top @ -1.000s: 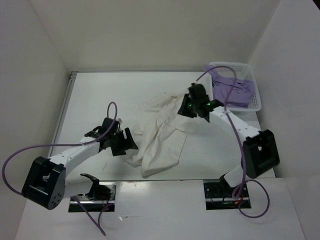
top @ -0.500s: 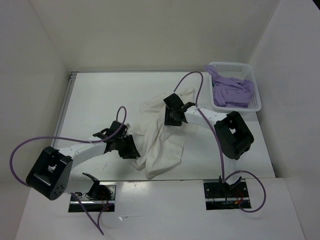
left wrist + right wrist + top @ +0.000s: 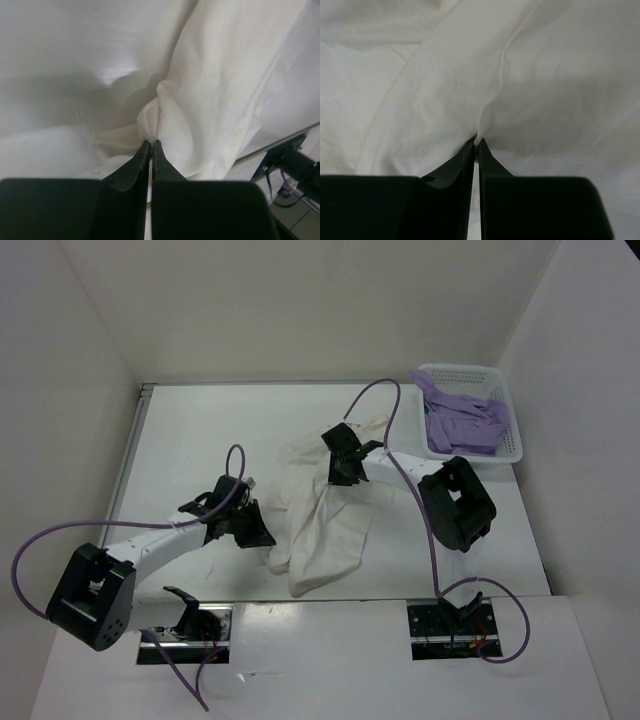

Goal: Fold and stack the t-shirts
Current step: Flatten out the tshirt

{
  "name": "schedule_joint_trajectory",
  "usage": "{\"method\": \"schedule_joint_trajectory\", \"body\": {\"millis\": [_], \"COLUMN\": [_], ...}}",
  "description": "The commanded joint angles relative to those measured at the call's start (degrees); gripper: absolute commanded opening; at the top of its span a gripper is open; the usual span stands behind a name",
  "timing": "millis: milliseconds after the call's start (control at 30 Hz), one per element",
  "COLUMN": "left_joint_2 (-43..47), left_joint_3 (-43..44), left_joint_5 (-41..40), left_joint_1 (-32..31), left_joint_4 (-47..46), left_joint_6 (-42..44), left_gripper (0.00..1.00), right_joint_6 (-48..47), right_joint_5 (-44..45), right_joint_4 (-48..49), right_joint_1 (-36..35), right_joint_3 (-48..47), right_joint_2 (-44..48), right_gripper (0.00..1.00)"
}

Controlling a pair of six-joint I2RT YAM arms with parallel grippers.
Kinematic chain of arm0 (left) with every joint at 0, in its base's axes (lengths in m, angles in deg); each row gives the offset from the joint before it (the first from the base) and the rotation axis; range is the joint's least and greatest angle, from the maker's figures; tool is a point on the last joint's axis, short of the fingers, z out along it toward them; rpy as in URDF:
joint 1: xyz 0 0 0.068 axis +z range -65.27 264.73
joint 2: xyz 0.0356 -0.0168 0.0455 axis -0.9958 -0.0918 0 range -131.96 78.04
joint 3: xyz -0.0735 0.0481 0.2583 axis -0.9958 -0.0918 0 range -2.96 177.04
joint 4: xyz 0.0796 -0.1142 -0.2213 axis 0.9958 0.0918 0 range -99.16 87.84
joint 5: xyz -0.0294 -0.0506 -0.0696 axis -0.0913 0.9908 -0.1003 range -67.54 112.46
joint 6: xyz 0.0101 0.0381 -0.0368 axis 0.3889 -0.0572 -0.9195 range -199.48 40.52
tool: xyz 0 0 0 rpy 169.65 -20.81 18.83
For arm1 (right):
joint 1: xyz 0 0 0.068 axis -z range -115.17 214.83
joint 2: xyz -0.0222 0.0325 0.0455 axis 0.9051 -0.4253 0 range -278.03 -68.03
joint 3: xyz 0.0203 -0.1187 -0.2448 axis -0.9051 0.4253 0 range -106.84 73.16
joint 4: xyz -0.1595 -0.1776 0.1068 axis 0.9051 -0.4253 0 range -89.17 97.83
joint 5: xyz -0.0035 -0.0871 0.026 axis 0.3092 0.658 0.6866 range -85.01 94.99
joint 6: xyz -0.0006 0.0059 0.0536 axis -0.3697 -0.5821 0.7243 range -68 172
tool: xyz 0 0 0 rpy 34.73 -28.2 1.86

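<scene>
A cream t-shirt (image 3: 320, 515) lies crumpled across the middle of the table. My left gripper (image 3: 262, 536) is shut on a pinch of its left edge; in the left wrist view the cloth (image 3: 200, 100) bunches into a fold right at the gripper (image 3: 151, 142). My right gripper (image 3: 345, 472) is shut on a fold in the shirt's upper part, and the right wrist view shows the cream fabric (image 3: 445, 90) puckered at the gripper (image 3: 476, 141). A lavender t-shirt (image 3: 462, 422) lies heaped in the basket. The green t-shirt is out of view.
A white perforated basket (image 3: 510, 405) stands at the table's back right corner. White walls close in the table at the back and both sides. Purple cables loop over both arms. The arm bases sit at the near edge.
Both grippers closed on the cream shirt. The right arm came down to the shirt's upper part. The left gripper stayed at the shirt's left edge.
</scene>
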Motion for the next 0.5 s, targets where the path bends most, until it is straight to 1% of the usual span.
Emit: {"method": "schedule_joint_trajectory", "body": {"millis": [0, 33, 100, 133, 233, 267, 300, 333, 367, 400, 433, 467], "left_joint_2": [-0.4, -0.4, -2.3, -4.0, -8.3, -14.8, -16.9, -18.2, -19.3, -21.6, -22.9, -25.3], "left_joint_3": [6.2, 6.8, 8.4, 10.4, 15.7, 30.2, 33.6, 37.1, 44.4, 47.8, 50.7, 55.2], "left_joint_5": [-0.2, 0.3, 0.3, 0.3, 1.7, -0.9, -1.6, -2.5, -3.4, -4.7, -4.7, -6.5], "left_joint_1": [3.7, 6.5, 10.3, 15.2, 21.8, 25.8, 26.5, 26.5, 26.5, 26.5, 26.5, 26.5], "left_joint_4": [-1.3, -1.3, -1.3, -1.9, -3.1, -3.7, -3.7, -3.7, -2.3, -1.4, 0.2, 1.1], "left_joint_6": [2.1, 2.7, 5.2, 5.9, 7.6, 8.1, 7.5, 7.5, 7.5, 7.5, 7.5, 8.9], "left_gripper": [0.00, 0.00, 0.00, 0.00, 0.00, 0.00, 0.00, 0.00, 0.00, 0.00, 0.00, 0.01], "right_joint_6": [-0.4, -0.4, -0.4, -0.4, 0.9, 2.0, 2.0, 2.0, 2.0, 2.5, 2.5, 3.1], "right_joint_5": [2.8, 2.8, 2.8, 2.8, 0.0, -4.3, -5.8, -5.8, -6.3, -7.1, -7.8, -8.4], "right_joint_4": [1.1, 0.5, -0.1, -0.8, -2.0, -4.5, -5.2, -6.1, -8.3, -9.2, -10.0, -11.5], "right_joint_1": [0.1, 0.1, 0.1, 0.1, 0.7, 5.0, 5.9, 6.8, 8.2, 9.0, 9.9, 11.8], "right_joint_3": [-1.8, -0.8, 1.3, 3.0, 5.6, 10.1, 12.0, 12.7, 13.3, 14.8, 15.6, 16.6], "right_joint_2": [4.6, 5.9, 9.0, 12.4, 17.9, 27.3, 31.1, 32.7, 34.5, 37.8, 39.4, 41.1], "right_gripper": [0.08, 0.06, 0.06, 0.05, 0.05, 0.03, 0.03, 0.02, 0.02, 0.01, 0.01, 0.01]}}
